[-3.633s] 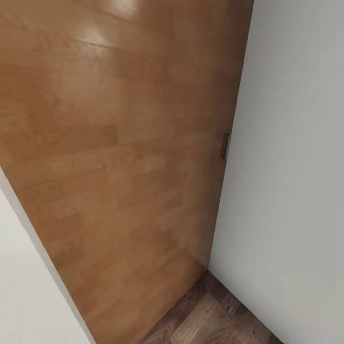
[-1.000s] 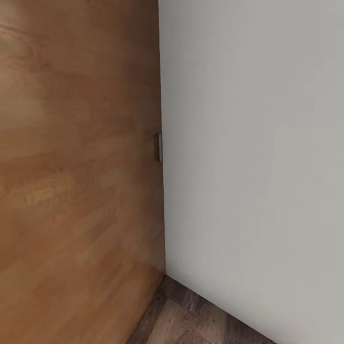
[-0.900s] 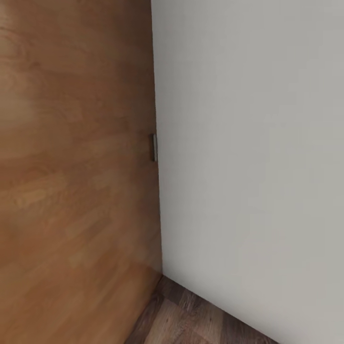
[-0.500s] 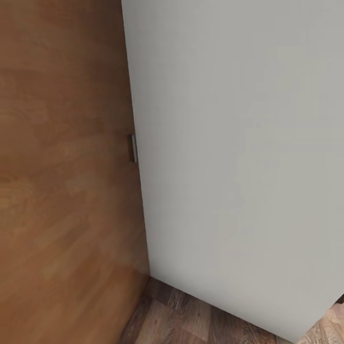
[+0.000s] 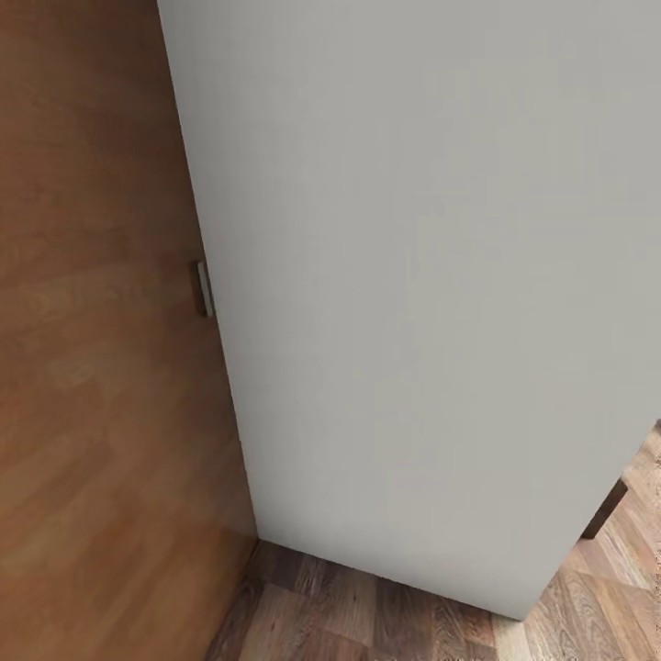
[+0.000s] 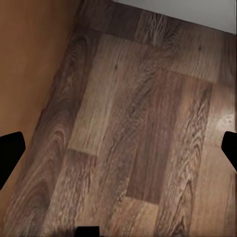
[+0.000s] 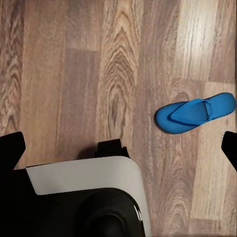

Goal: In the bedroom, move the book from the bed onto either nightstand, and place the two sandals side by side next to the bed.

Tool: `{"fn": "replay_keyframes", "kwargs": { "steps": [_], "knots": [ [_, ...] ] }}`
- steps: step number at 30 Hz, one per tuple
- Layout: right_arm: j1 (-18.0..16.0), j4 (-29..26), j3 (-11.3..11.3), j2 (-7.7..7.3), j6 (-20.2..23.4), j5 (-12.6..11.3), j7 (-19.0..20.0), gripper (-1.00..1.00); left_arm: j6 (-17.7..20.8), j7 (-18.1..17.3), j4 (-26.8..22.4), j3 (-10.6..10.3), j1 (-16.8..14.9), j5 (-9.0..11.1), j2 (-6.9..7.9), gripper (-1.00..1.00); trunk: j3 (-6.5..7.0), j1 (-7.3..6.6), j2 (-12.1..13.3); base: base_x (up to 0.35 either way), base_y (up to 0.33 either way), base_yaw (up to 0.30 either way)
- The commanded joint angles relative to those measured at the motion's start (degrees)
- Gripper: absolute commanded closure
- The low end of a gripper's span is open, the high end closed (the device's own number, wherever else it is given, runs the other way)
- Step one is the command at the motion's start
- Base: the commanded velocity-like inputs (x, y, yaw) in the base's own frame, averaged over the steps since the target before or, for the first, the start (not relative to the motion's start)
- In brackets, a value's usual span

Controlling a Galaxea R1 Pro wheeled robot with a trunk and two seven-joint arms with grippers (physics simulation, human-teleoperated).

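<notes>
Since before, the head camera has turned, so the orange wood door (image 5: 92,386) takes up less room and the white wall (image 5: 413,275) more. Both tools' fingers (image 6: 11,150) are spread wide over the plank floor (image 6: 128,128). One blue sandal (image 7: 195,112) lies flat on the floor

A plain grey-white wall (image 5: 422,275) stands ahead, meeting an orange-brown wooden door (image 5: 92,367) at the left; a small metal hinge (image 5: 204,289) sits at that joint; dark wood-plank floor (image 5: 386,624) runs below.
</notes>
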Motion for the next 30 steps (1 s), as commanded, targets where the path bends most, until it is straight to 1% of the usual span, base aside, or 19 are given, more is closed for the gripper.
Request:
{"fn": "replay_keyframes", "kwargs": {
  "steps": [1, 30],
  "knots": [
    [0.0, 0.0, -0.1, 0.02, -0.1, 0.0, 0.0, -1.0, -0.1, 0.0, 0.0, 0.0, 0.0, 0.0, 0.01, -1.0, -0.04, 0.0, 0.0, 0.0, 0.0, -0.285],
    [0.0, 0.0, -0.1, 0.02, -0.1, 0.0, 0.0, -1.0, -0.1, 0.0, 0.0, 0.0, 0.0, 0.0, 0.01, -1.0, -0.04, 0.0, 0.0, 0.0, 0.0, -0.283]
  ]
}}
